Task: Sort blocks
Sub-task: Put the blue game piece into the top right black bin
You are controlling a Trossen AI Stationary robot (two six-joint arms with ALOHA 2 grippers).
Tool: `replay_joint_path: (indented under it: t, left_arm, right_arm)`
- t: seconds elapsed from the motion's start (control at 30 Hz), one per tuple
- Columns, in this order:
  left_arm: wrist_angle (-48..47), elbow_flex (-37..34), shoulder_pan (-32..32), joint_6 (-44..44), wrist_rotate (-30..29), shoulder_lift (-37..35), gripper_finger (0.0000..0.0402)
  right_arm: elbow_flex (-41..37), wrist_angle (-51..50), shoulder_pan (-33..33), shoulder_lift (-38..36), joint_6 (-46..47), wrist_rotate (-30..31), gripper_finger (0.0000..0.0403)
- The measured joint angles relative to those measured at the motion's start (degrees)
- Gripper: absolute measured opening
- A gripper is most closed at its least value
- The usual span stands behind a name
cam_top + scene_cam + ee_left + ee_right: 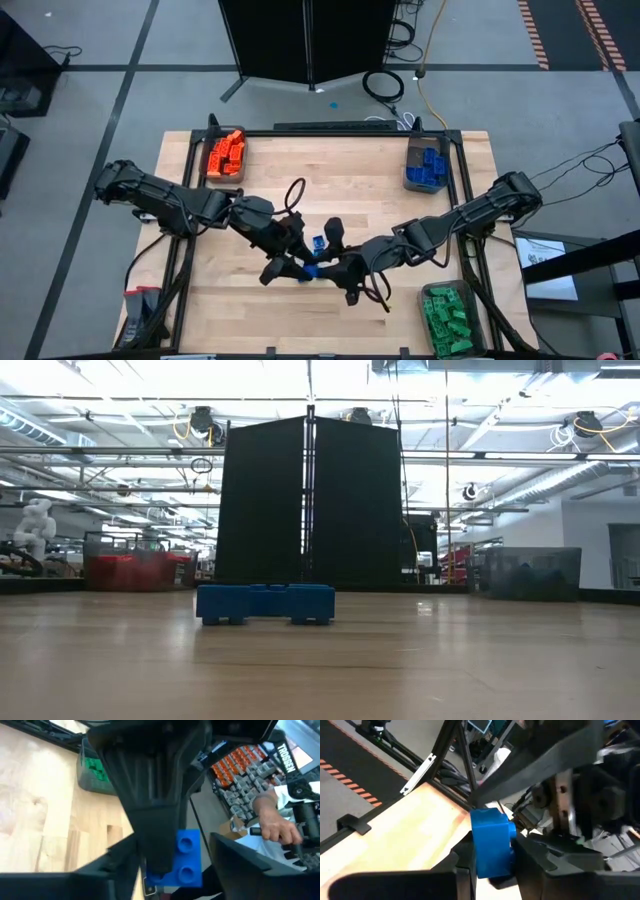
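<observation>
Right gripper (487, 865), pinched on a blue brick (491, 842) mid-table, met the left gripper (170, 870), fingers parted around it; a mistimed handover risked dropping the brick.

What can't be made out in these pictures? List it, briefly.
- High view: the held blue brick is mostly covered by the left gripper and right gripper.
- Low view: both arms are out of frame; loose blue bricks and bins show.
- High view: the binned orange bricks, blue bricks and green bricks are too small to count.
- Left wrist view: the picture's edge cuts off the person beyond a hand.
</observation>
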Motion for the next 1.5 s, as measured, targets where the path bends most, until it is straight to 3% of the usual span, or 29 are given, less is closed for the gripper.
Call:
replay_joint_path:
  t: [0.13, 0.23, 0.4, 0.47, 0.6, 0.73, 0.83, 1.1, 1.23, 1.33, 1.5]
  left_arm:
    - [-0.32, 0.0, -0.08, -0.78, 2.24, -0.94, 0.0291]
    - [-1.11, 0.0, -0.59, 0.01, 2.1, -2.72, 0.0314]
    - [-10.34, 0.0, -0.85, 3.15, -5.27, -6.69, 0.032]
    - [-16.28, 0.02, -0.87, 4.39, -10.53, -8.45, 0.0321]
    - [-27.48, 0.07, -0.79, 4.71, -23.5, -10.22, 0.0322]
    - [-32.43, 0.07, -0.81, 4.76, -29.52, -10.44, 0.0322]
    - [-33.42, 0.07, -0.37, 5.05, -31.06, -10.18, 0.0322]
    - [-33.89, 0.02, 1.64, 6.5, -30.77, -9.91, 0.0322]
    - [-36.51, 0.02, 1.77, 6.23, -28.52, -9.88, 0.0322]
    - [-38.83, 0.02, 1.76, 6.14, -27.95, -9.88, 0.0322]
    - [-40.03, 0.02, 1.77, 6.9, -27.94, -9.88, 0.0322]
  right_arm:
    - [-0.02, -0.61, 0.14, -0.37, 1.24, 0.22, 0.0079]
    - [-0.02, -0.62, 0.15, -1.74, 1.45, 2.22, 0.0079]
    - [-0.01, -10.55, 0.02, -6.38, 5.32, 8.66, 0.0079]
    - [0.0, -20.58, -0.06, -9.11, 10.31, 15.42, 0.0079]
    - [0.0, -46.99, -3.88, -14.09, 35.18, 31.65, 0.0079]
    - [0.0, -72.96, -13.67, -17.26, 64.86, 32.3, 0.0079]
    - [-0.02, -85.09, -22.21, -17.63, 80.7, 32.38, 0.0079]
    - [-6.53, -74.47, -45.75, -16.84, 77.13, 28.7, 0.0079]
    - [-13.7, -68.55, -57.67, -17.01, 78.65, 18.11, 0.0079]
    - [-18.71, -61.61, -62.24, -17.22, 76.62, 10.55, 0.0079]
    - [-22.74, -54.02, -65.84, -15.5, 73.41, 3.3, 0.0079]
